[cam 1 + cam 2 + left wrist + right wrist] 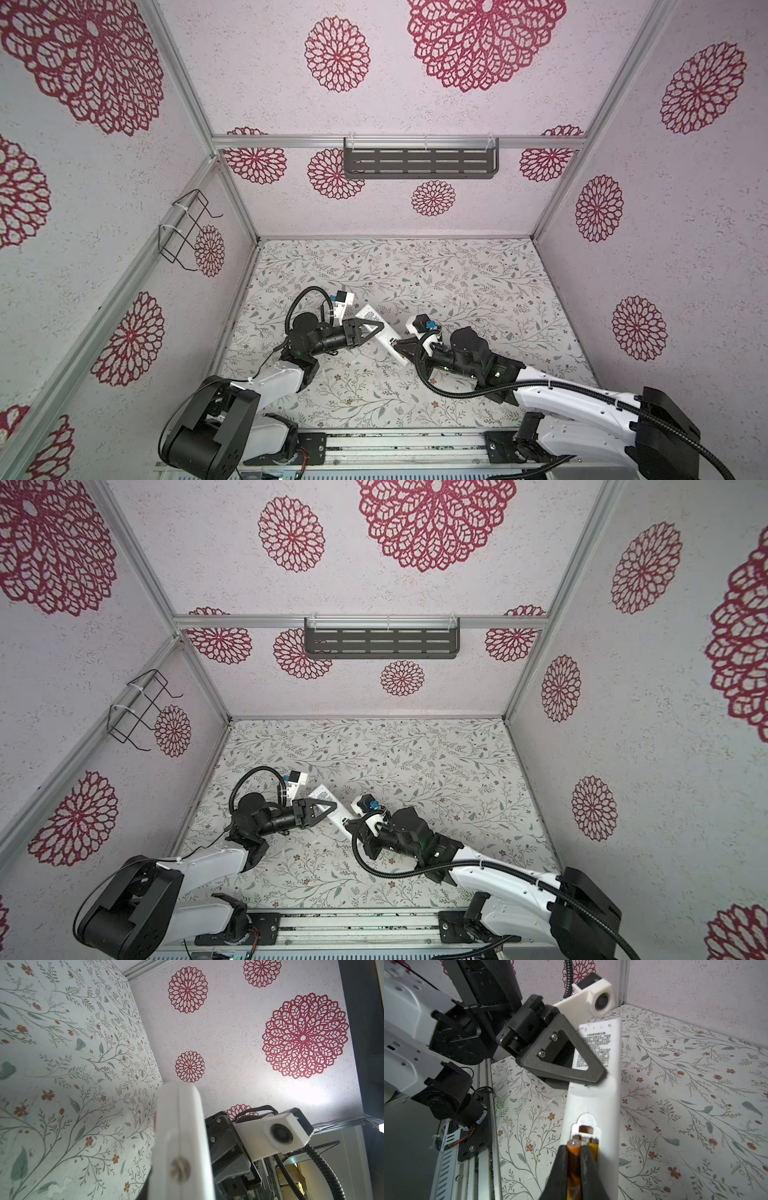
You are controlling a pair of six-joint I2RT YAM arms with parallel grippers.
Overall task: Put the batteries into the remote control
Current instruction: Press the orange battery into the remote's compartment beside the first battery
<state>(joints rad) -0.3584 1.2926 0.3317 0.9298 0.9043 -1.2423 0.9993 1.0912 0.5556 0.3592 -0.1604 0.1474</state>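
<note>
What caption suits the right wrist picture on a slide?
Right gripper pinches an orange battery at the open remote control, beside a second battery; left gripper clamps the remote.

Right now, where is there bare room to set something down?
Bare on the table: the far strip along the back wall, the side by the right wall, the near patch between the arm bases. Crowded: centre-left, where the left gripper holds the remote control and the right gripper a battery.
</note>
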